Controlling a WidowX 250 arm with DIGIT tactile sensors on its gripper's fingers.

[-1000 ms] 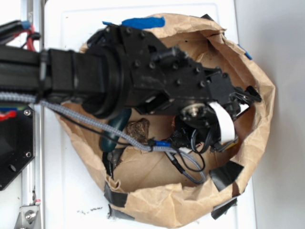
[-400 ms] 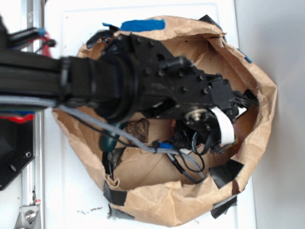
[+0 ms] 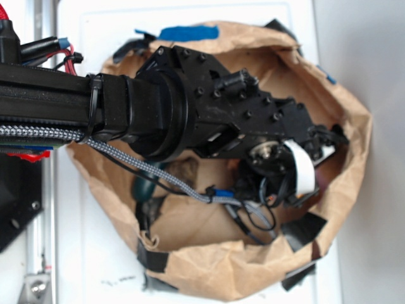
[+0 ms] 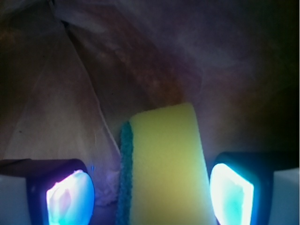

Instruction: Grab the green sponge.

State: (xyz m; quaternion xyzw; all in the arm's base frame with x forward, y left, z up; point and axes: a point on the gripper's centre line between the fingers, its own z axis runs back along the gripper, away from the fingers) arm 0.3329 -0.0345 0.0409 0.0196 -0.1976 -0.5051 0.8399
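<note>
Nearest to my wrist camera, my black gripper (image 4: 150,187) stands spread wide, its two glowing blue-lit pads at the bottom corners: one pad (image 4: 70,196) on the left, the other (image 4: 230,192) on the right. Nothing is clamped between them yet.

Between those pads lies the green sponge (image 4: 164,164), a rounded block of yellow foam with a thin dark green scouring layer along its left edge. Its long axis runs straight away from me, near to far, so the pads face its long sides across its narrow width. It sits closer to the right pad than to the left; a clear gap shows on the left, past the green layer. I cannot tell whether the right pad already touches the foam. I judge that closing here would catch it across the short side, with the right pad meeting it first and possibly nudging it leftward.

Farther on, beyond the sponge's rounded far end, rises the creased wall of the brown paper bag (image 4: 93,61).

From outside, my arm reaches into that bag and hides the sponge completely.
</note>
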